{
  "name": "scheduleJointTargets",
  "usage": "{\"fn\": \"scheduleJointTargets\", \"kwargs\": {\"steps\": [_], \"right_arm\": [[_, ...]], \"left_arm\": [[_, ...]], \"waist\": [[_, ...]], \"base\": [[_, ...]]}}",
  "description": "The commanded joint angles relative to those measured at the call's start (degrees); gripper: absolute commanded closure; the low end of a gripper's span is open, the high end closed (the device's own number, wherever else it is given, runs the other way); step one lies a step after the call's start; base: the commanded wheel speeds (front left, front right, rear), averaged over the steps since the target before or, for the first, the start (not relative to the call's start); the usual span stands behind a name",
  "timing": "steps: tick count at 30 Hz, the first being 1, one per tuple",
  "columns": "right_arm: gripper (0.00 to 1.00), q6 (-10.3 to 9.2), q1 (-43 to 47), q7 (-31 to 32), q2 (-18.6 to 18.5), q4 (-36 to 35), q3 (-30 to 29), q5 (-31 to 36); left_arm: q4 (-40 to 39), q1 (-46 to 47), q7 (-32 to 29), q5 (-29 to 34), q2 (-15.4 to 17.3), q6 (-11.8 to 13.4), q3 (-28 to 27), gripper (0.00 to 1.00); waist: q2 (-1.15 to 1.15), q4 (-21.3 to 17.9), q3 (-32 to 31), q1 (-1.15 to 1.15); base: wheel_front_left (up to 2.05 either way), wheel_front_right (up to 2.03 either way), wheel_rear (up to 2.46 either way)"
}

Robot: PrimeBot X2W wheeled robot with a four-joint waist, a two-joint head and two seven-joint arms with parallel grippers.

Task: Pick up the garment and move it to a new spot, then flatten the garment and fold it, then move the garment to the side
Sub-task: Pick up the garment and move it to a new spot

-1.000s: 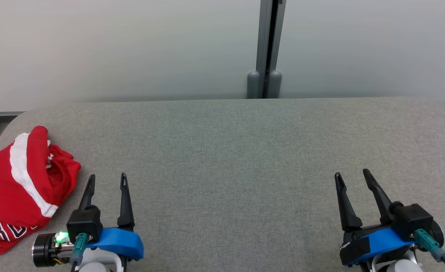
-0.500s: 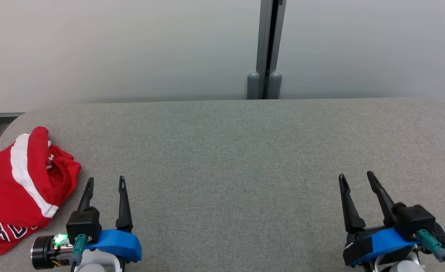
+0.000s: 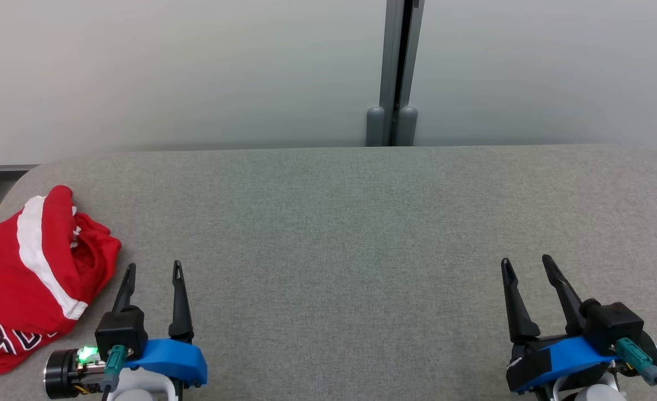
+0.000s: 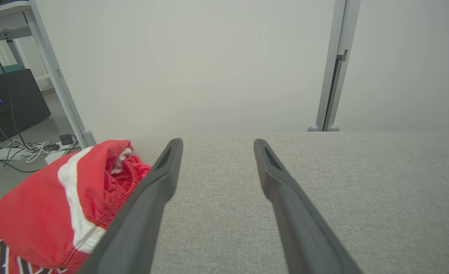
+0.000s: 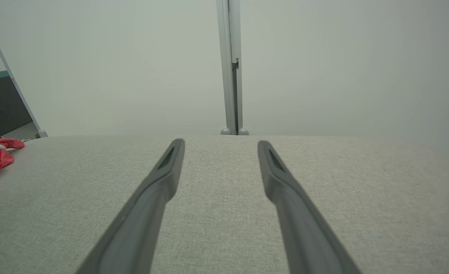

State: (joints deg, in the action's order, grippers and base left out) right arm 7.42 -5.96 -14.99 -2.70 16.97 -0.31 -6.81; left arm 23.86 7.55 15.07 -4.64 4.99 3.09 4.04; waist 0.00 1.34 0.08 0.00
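My left pincer [image 3: 154, 265] is spread wide and empty, low over the table [image 3: 328, 211], with its fingers pointing away from me. My right pincer [image 3: 525, 259] is spread and empty too, well apart at the far right. The garment [image 3: 22, 289], a red heap with a white stripe and lettering, lies just beside my left pincer on its outer side, at the table's left end.

I judge the pick-up has not begun. To do it well, I should carry the left pincer sideways over the heap's raised fold and lower one finger on each side of that ridge. I should close on a thick bunch, not a single thin layer. I should lift before travelling toward the open middle, because the heap sits near the edge and a drag could pull it off.

The head view gives the layout: both pincers and the bare stretch between them. The left wrist view adds a gathered, elastic-looking hem inside the fold, and past the table end a frame leg [image 4: 53, 72] and cables [image 4: 15, 152] on the floor. The right wrist view catches a red corner at its far left.
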Motion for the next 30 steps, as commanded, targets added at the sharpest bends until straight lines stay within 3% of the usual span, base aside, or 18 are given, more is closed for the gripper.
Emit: {"fn": "scheduleJointTargets", "kwargs": {"steps": [1,12,30], "right_arm": [[0.00,0.12,-0.82,-0.30,-0.34,0.05,0.03,-0.64],[0.00,0.12,-1.27,-0.26,-0.32,-0.73,0.33,-0.16],[0.00,0.07,-0.39,-0.26,-0.31,-1.23,0.62,-0.43]], "left_arm": [[-0.06,0.94,0.17,-0.27,0.26,0.32,-0.15,0.00],[-0.98,1.70,0.16,-0.38,1.21,1.06,-0.56,0.00],[-2.28,1.22,0.16,-1.40,2.71,1.77,-1.59,0.00]], "waist": [[0.00,0.07,0.02,0.00],[0.00,3.05,0.94,0.00],[0.00,15.38,1.41,0.00]], "base": [[0.00,0.00,0.00],[0.00,0.00,0.00],[0.00,0.00,0.00]]}}
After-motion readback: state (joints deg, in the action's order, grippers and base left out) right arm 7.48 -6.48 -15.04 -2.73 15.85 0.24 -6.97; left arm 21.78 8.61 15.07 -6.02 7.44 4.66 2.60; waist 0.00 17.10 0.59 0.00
